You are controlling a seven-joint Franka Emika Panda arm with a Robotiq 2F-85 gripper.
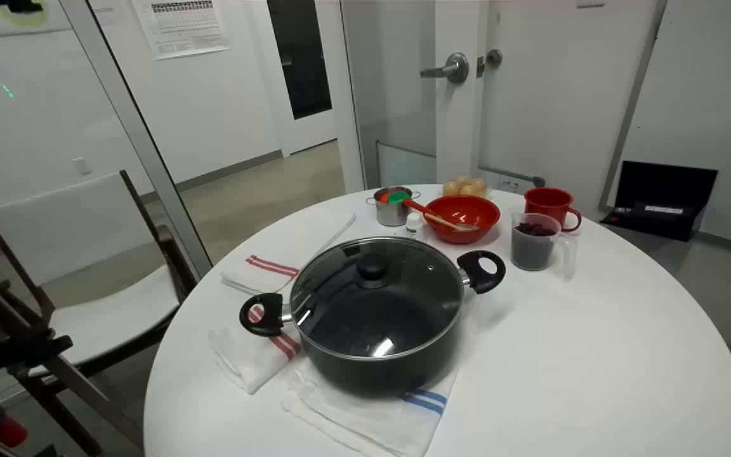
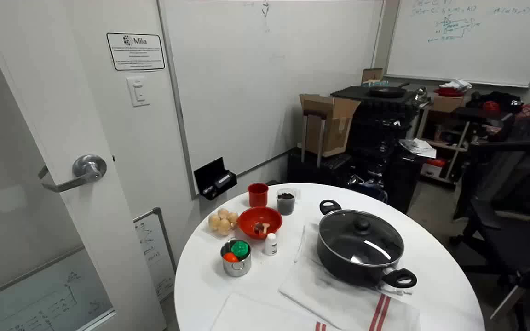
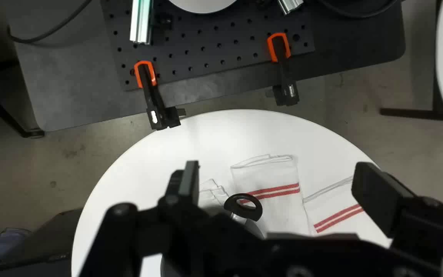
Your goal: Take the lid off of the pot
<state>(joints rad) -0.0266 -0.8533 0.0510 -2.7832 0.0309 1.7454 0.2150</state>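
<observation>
The clear glass lid (image 1: pixel 346 304) with its metal rim and black knob (image 1: pixel 372 266) sits flat on the wide black pot (image 1: pixel 378 374). In an exterior view the lid (image 2: pixel 350 239) also lies on the pot (image 2: pixel 336 257). The pot stands on white towels on the round table. In the wrist view, a black side handle of the pot (image 3: pixel 246 206) shows between the fingers; the lid and most of the pot are hidden behind the gripper's body. My gripper (image 3: pixel 282 188) is wide open and empty, above the table. It does not show in the exterior views.
Striped towels (image 1: pixel 264 355) lie under and beside the pot. Behind it stand a red bowl (image 1: pixel 460 212), a red mug (image 1: pixel 546 203), a clear measuring cup (image 1: pixel 533 244), a small metal pot (image 1: pixel 392 212) and a white bottle (image 2: pixel 271 244). A chair (image 1: pixel 111 304) stands beside the table.
</observation>
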